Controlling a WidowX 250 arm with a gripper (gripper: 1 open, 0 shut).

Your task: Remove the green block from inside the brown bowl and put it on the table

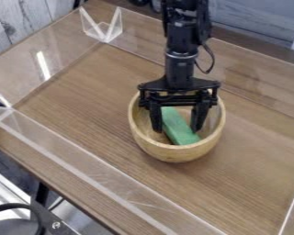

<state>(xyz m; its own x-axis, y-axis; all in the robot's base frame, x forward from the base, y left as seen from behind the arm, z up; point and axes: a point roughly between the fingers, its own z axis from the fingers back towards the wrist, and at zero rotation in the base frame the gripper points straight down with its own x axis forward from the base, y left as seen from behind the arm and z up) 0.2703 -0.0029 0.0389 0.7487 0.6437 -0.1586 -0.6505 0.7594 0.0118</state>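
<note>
1 black metal gripper, fingers apart, reaching into round light-tan wooden bowl. 1 green rectangular block inside bowl, between fingers. Bowl on brown wood-grain desk.

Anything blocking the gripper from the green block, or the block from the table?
Nothing visible stands between the open gripper and the green block. Between block and table stands the brown bowl's wall, all around it.
</note>
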